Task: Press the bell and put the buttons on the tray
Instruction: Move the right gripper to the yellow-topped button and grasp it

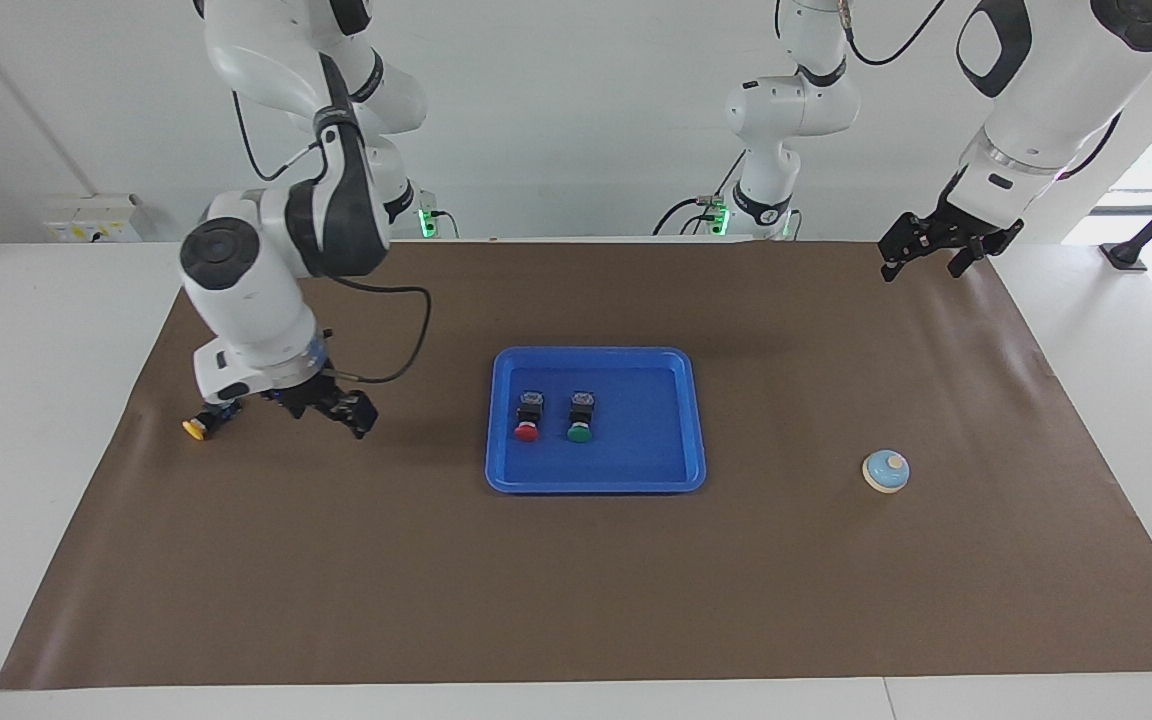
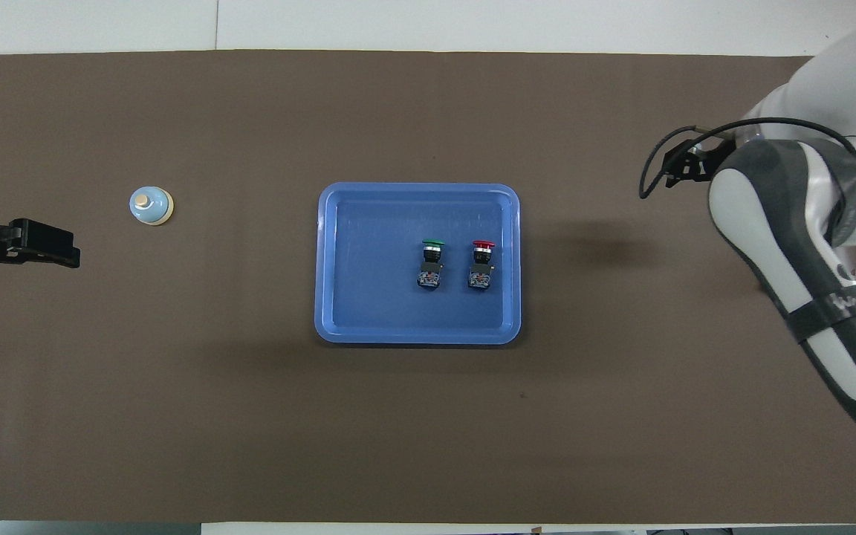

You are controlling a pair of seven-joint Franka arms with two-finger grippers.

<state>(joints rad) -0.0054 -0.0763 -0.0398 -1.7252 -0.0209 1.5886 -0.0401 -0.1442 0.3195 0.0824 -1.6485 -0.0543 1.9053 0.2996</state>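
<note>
The blue tray (image 1: pixel 636 478) (image 2: pixel 331 260) lies mid-mat, with the red button (image 1: pixel 527 416) (image 2: pixel 481 265) and the green button (image 1: pixel 580 416) (image 2: pixel 432 265) side by side in it. The yellow button (image 1: pixel 199 426) lies on the mat toward the right arm's end; that arm hides it in the overhead view. My right gripper (image 1: pixel 331 408) (image 2: pixel 684 165) hangs open and empty well above the mat beside the yellow button, on its tray side. The light-blue bell (image 1: pixel 885 471) (image 2: pixel 151 205) sits toward the left arm's end. My left gripper (image 1: pixel 936 255) (image 2: pixel 64 253) waits open, raised over the mat's corner.
A brown mat (image 1: pixel 576 600) covers the white table. A black cable loops from the right wrist (image 1: pixel 416 330). Wall sockets and a black stand sit at the table's ends near the robots.
</note>
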